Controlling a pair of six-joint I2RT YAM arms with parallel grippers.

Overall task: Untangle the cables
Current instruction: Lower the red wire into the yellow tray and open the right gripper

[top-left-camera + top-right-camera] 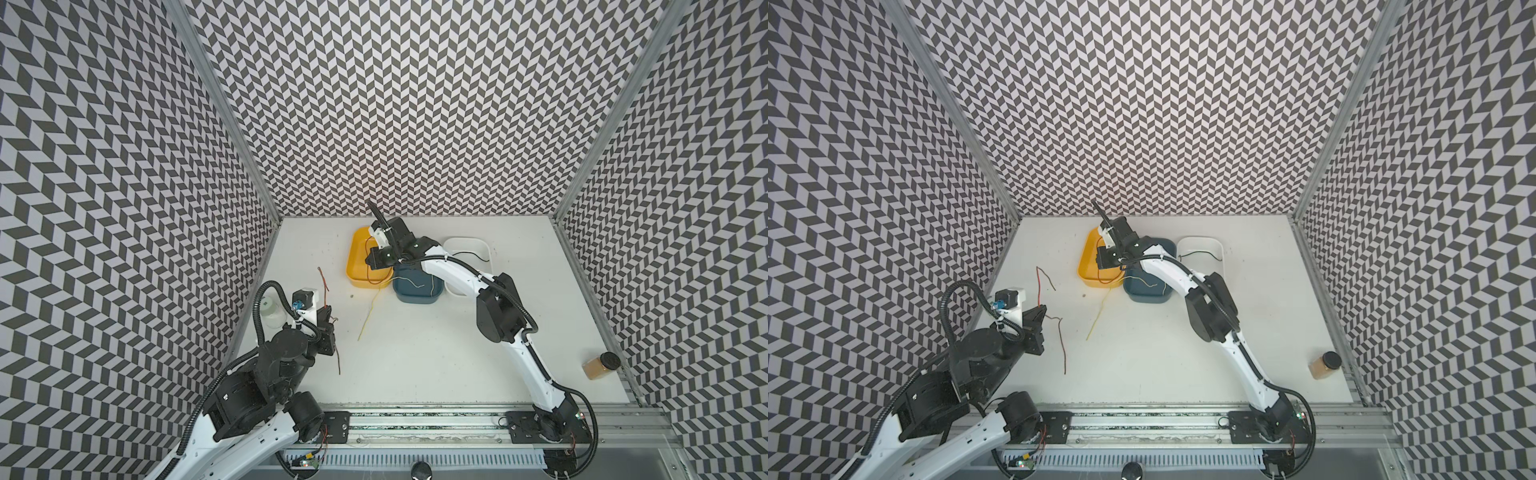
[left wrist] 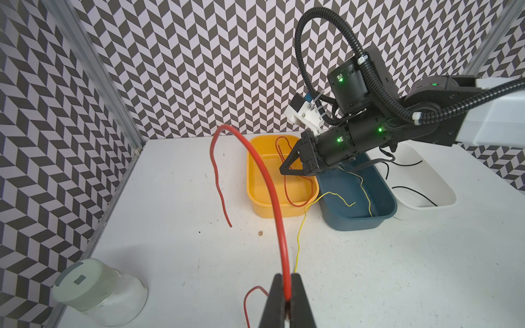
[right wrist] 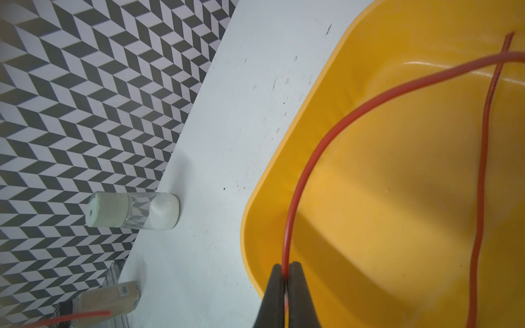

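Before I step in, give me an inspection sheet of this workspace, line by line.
Surface: white table, scuffed, one small crumb.
Job's things: red cable arching above the table; red cable looped in yellow bin; yellow cable trailing from blue bin onto the table; black cable in white bin.
Clutter: pale-lidded jar by the left wall; black-lidded spice jar at the right edge.
Grippers: left gripper shut on red cable; right gripper shut on red cable, over the yellow bin.
Cables: ribbed hoses along both arms.
Surroundings: chevron-patterned walls; metal rail at the front.
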